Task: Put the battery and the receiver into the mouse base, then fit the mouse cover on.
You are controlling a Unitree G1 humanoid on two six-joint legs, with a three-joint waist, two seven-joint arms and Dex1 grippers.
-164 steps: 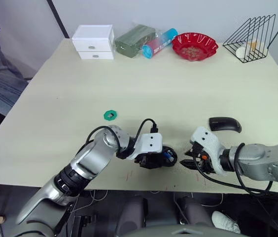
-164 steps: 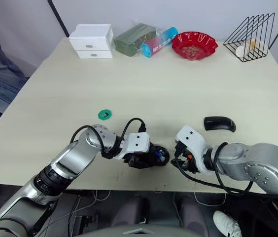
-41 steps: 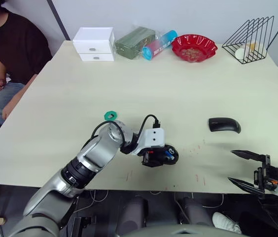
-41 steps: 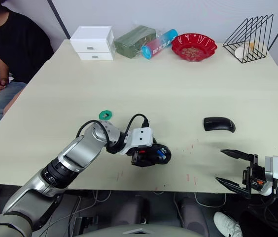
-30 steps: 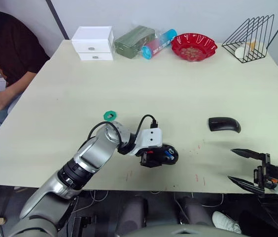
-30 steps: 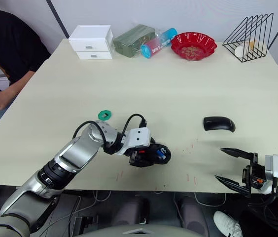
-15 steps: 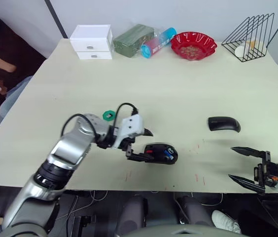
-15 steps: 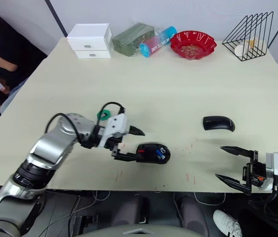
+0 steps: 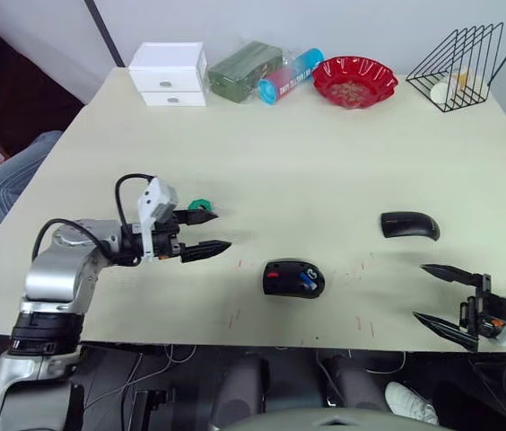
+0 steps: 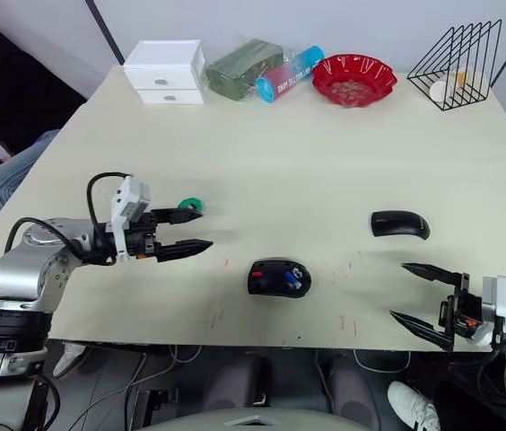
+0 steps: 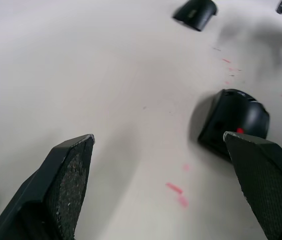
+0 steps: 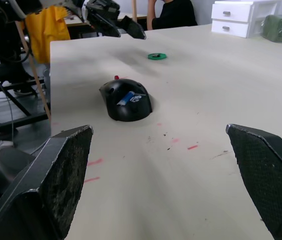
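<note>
Nearest the table's front edge, the right gripper (image 9: 455, 297) sat off the near right corner, fingers spread wide and holding nothing. A bit farther in, near the middle, the mouse base (image 9: 293, 278) lay open side up with red and blue bits showing inside; what looked like the battery (image 12: 126, 98) was already lying in it, and I couldn't make out the receiver. The left gripper (image 9: 205, 231) hovered to the left of the base, well apart from it, also spread open and empty, with a small green ring (image 9: 199, 206) right by its far finger. The mouse cover (image 9: 409, 225) was farther back on the right.

My guess is the cover's light, stiff plastic and pretty slick with that glossy finish, so pinching across its narrow sides seems safest; squeeze the rounded top and it'd probably squirt out. At the far edge sat white drawers (image 9: 170, 74). No readable writing anywhere on the mouse parts.
</note>
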